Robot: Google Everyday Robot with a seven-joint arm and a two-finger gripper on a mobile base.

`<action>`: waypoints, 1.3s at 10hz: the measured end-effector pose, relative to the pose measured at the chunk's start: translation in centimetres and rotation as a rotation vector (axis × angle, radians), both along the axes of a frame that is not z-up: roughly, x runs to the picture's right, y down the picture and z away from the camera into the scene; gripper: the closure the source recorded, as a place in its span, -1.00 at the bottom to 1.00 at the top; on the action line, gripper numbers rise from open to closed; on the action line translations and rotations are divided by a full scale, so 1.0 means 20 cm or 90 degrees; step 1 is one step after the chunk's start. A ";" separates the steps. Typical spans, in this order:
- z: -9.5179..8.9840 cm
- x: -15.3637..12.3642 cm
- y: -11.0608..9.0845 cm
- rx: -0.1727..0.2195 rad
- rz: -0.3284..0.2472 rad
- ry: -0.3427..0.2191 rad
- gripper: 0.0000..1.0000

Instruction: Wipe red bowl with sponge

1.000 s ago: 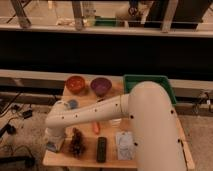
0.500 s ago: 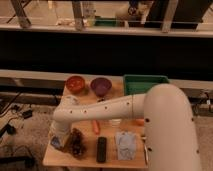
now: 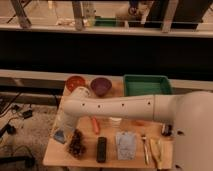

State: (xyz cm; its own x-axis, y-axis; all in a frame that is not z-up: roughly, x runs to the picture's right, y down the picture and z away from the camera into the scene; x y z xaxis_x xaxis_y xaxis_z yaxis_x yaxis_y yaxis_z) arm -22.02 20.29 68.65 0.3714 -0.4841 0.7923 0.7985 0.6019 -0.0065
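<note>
From where I'm driving this, the front row of the surface [image 3: 52, 152] has the dark pinecone-looking clump [image 3: 76, 143], the black remote [image 3: 101, 149], the pale blue-grey cloth [image 3: 125, 145] and some cutlery [image 3: 145, 148] on the right. Just left of the clump, raised above the front-left edge, is the sponge [image 3: 60, 135]. My arm [image 3: 115, 107] sweeps in from the right and bends down over that corner, so the gripper [image 3: 64, 131] sits right at the sponge, which makes sense since I need it in hand first. Whether the gripper is open or has hold of the sponge, I honestly can't tell. There's an orange carrot-like thing [image 3: 95, 125] mid-surface beside the arm. Further back, the red bowl [image 3: 75, 82] sits at the back-left next to the purple bowl [image 3: 100, 85], untouched I'd say, with the green tray [image 3: 147, 78] on the right.
</note>
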 end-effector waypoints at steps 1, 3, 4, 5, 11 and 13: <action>-0.02 0.00 -0.03 0.003 0.011 0.003 0.82; -0.01 -0.05 -0.10 0.006 0.028 0.020 0.82; -0.01 -0.08 -0.12 0.009 0.032 0.027 0.82; 0.00 -0.12 -0.16 0.012 0.040 0.034 0.82; 0.06 -0.12 -0.40 0.039 0.070 0.068 0.82; 0.11 -0.12 -0.49 0.052 0.076 0.082 0.82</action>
